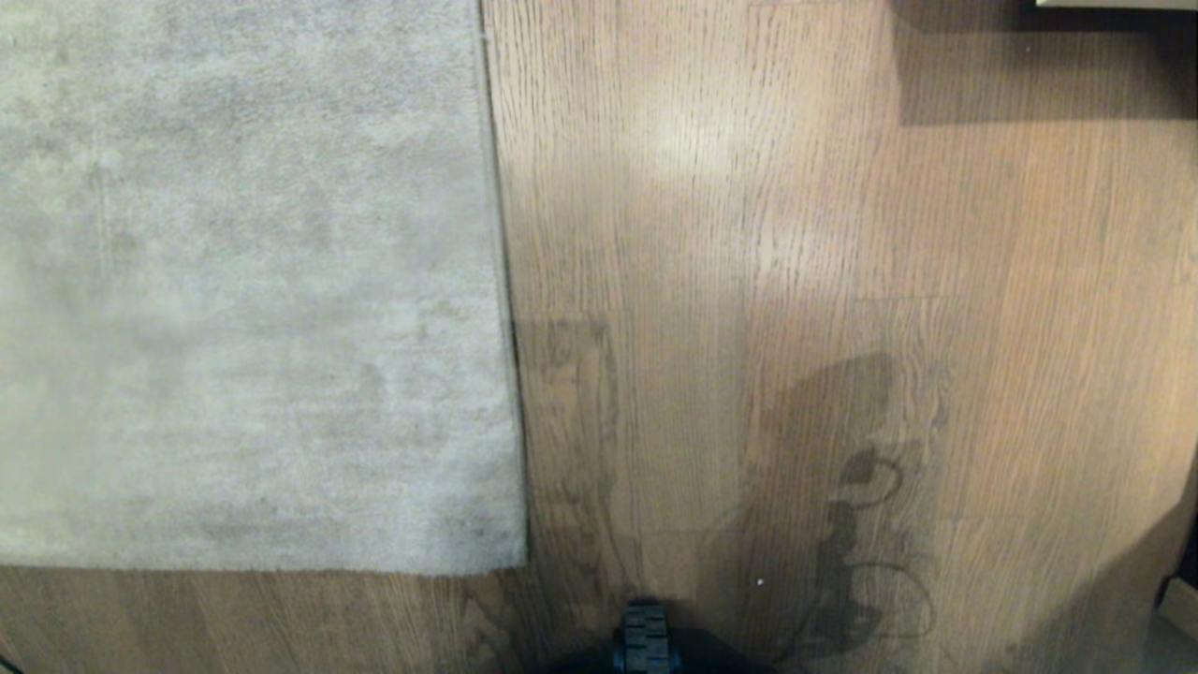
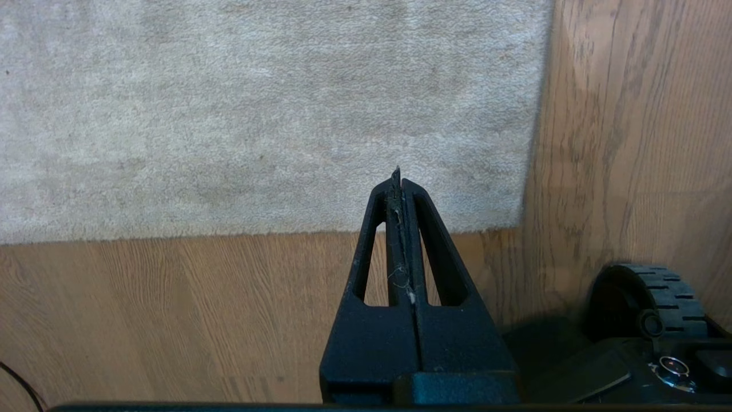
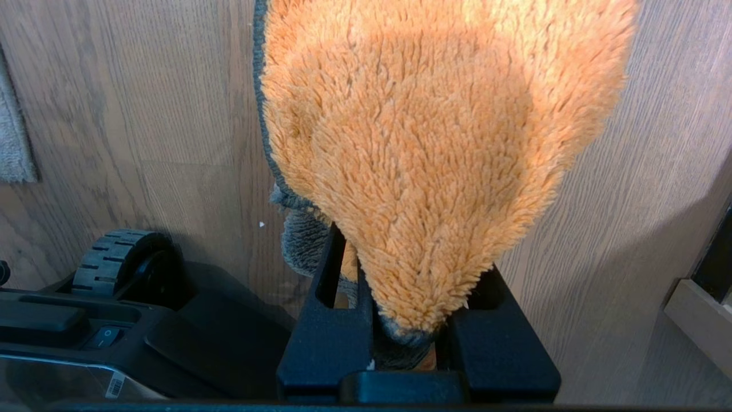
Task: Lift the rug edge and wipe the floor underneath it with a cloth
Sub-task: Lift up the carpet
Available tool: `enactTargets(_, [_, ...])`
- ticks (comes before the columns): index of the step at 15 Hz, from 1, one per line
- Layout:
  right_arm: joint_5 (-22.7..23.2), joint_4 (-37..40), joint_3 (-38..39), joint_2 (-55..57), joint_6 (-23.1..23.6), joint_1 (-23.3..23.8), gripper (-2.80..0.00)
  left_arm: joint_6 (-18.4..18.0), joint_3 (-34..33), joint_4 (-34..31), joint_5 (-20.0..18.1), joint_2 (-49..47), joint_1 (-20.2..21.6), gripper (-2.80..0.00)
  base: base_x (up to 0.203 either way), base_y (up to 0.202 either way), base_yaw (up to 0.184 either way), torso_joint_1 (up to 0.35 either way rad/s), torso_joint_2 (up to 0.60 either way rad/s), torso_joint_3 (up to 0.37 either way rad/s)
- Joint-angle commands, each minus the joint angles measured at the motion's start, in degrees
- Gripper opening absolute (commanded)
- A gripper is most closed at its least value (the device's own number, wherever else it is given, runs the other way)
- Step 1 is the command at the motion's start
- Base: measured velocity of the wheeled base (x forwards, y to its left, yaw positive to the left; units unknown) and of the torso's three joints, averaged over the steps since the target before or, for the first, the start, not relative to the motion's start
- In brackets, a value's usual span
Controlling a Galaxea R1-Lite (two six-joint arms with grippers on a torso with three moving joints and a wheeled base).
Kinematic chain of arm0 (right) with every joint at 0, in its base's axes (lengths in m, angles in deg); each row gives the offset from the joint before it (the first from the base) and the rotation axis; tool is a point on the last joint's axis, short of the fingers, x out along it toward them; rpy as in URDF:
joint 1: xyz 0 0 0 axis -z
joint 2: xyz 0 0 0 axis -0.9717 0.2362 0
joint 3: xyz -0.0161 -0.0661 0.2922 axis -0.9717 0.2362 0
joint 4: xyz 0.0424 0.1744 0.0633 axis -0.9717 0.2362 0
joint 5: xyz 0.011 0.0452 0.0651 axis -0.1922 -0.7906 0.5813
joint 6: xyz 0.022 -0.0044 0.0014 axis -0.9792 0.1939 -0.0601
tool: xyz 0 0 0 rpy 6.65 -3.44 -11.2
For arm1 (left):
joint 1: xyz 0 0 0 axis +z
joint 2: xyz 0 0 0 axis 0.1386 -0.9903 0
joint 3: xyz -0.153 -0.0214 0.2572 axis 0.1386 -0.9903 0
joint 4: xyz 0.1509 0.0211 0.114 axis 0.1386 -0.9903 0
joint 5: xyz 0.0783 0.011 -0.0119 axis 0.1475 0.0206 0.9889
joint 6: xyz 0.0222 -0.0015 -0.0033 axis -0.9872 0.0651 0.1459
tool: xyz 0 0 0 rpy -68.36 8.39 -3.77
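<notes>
While the rug edge (image 1: 510, 374) lies flat on the floor (image 1: 749, 234), its right border runs up the head view and its near corner (image 1: 519, 562) sits just ahead-left of the base wheel (image 1: 646, 637). No backing shows; the rug runs off the frame to the left and top, so only this 1 corner is visible.

Cloth (image 3: 434, 149): orange pile, dark grey trim and a grey underside peeking out near the fingers. It's pinched between the fingers of the right claw (image 3: 409, 320), clamped on a bunched end, the rest hanging over bare planks. It covers most of the right wrist view, so the fingertips are hidden and I can't tell whether it touches the floor. A sliver of rug shows at that view's edge, well apart from the cloth.

Left claw (image 2: 398, 183): fingers pressed together, nothing held except a few stray fibres stuck along the seam. It sits above the rug's near border close to the corner; can't tell contact from this angle.

Neither arm shows in the head view, only an arm-and-cable shadow (image 1: 842, 524) on the planks right of the wheel.

Cut off: pale furniture (image 1: 1114, 5) at the far right corner with a dark shadow under it, and a light wooden piece (image 3: 697, 326) at the right margin, identity unclear.
</notes>
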Motion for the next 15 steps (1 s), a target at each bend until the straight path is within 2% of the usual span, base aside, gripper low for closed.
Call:
enactTargets(1, [0.0, 0.0, 0.0, 0.1, 0.1, 0.0, -2.80, 0.0, 0.0, 0.0, 0.0, 0.0, 0.0, -2.80, 0.000, 0.000, 0.000, 0.000, 0.00, 0.000])
enactTargets(15, [0.0, 0.0, 0.0, 0.1, 0.1, 0.0, -2.80, 0.1, 0.0, 0.0, 0.0, 0.0, 0.0, -2.80, 0.000, 0.000, 0.000, 0.000, 0.00, 0.000])
